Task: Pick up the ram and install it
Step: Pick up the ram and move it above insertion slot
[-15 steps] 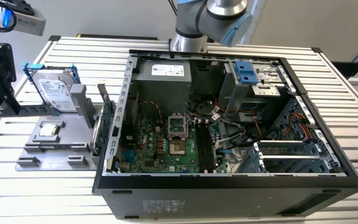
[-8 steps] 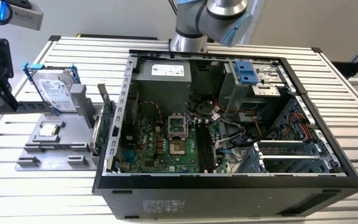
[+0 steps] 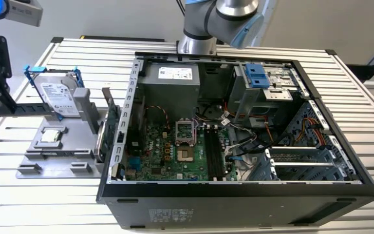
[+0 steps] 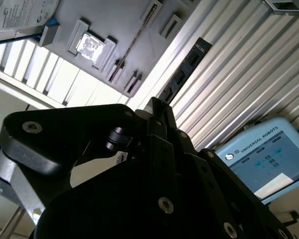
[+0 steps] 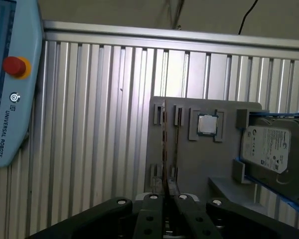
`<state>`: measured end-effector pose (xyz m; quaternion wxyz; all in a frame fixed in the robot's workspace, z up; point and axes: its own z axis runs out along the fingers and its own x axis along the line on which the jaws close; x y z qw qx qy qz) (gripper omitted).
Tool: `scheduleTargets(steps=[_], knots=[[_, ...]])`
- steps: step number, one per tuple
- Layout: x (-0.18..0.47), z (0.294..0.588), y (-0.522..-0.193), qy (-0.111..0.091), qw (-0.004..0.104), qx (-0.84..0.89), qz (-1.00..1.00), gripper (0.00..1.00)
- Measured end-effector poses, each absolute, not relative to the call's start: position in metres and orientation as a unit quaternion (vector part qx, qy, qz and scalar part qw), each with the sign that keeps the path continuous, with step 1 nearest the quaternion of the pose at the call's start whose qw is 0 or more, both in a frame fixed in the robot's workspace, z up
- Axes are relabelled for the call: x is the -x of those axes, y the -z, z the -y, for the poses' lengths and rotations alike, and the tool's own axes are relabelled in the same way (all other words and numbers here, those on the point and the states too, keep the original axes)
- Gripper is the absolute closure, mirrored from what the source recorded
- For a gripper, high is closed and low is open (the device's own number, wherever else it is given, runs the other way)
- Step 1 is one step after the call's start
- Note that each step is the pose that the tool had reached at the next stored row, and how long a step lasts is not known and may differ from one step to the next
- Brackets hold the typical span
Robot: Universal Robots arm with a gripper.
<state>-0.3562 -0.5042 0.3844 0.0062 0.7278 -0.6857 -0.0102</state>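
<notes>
In the first wrist view the gripper (image 5: 168, 201) is hanging over the tray (image 5: 189, 164), its fingers drawn close together and gripping the ram. The tray is resting on the ribbed table (image 5: 99, 124).

The ram (image 5: 175, 144) is held between the fingertips, up off the tray. It is not yet in the computer. Another stick is standing on edge in the tray's slotted holders. Beside that stick, the CPU (image 5: 207, 124) is lying flat in a recess of the tray. Past the CPU, the drive (image 5: 271, 149) in blue rails is sitting at the tray's opposite end. A pendant (image 5: 5, 89) is lying on the table, well apart from the tray on that stick's side.

In the exterior view the open case (image 3: 239, 195) is lying on its side just beside the tray, to the exterior view's right of it. It is holding the motherboard (image 3: 167, 151) with its black slots (image 3: 213, 153), a grey power supply (image 3: 174, 78), loose cables and a blue-fronted bay (image 3: 255, 75).
</notes>
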Motion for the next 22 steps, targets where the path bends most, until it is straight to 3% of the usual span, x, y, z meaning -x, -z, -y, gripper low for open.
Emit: scheduleTargets(steps=[22], knots=[[0.346,0.504,-0.386,0.010,0.006,-0.728,0.686,1.00]])
